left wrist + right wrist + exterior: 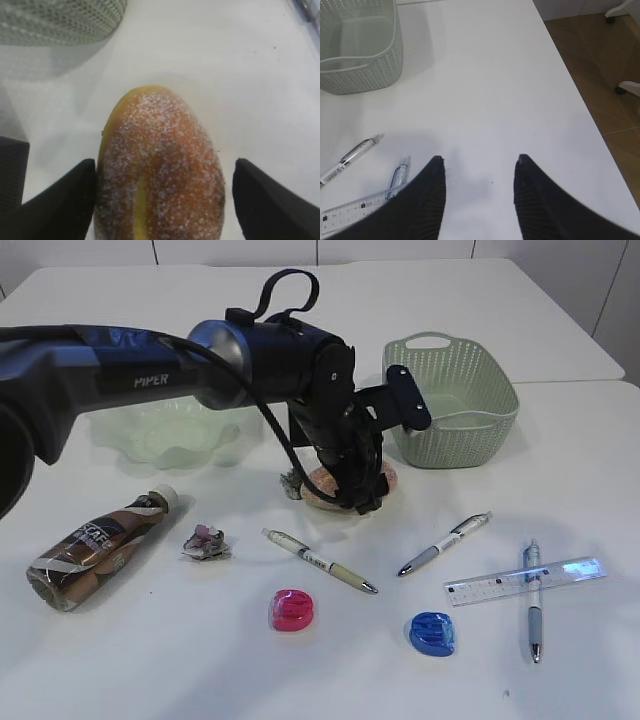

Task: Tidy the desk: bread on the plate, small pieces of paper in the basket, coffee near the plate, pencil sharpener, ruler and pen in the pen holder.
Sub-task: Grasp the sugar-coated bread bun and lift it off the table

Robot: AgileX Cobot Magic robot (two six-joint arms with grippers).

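Observation:
The sugar-dusted bread (160, 170) lies on the white desk (150, 660) in front of the basket (455, 400). My left gripper (165, 162) is open and straddles it; the left finger touches its side and the right finger stands a little clear. In the exterior view this gripper (360, 490) points down over the bread (318, 487). The wavy green plate (165, 435) sits behind on the left. The coffee (100, 545) lies on its side at the front left. My right gripper (480, 158) hangs open and empty over bare desk. The pen holder is hidden.
Crumpled paper (205, 543) lies near the coffee, and a smaller scrap (292, 483) lies by the bread. Three pens (318, 560) (445, 543) (533, 600), the clear ruler (525, 580), a pink sharpener (293, 610) and a blue sharpener (433, 633) lie along the front. The desk's right edge (580, 115) drops to the floor.

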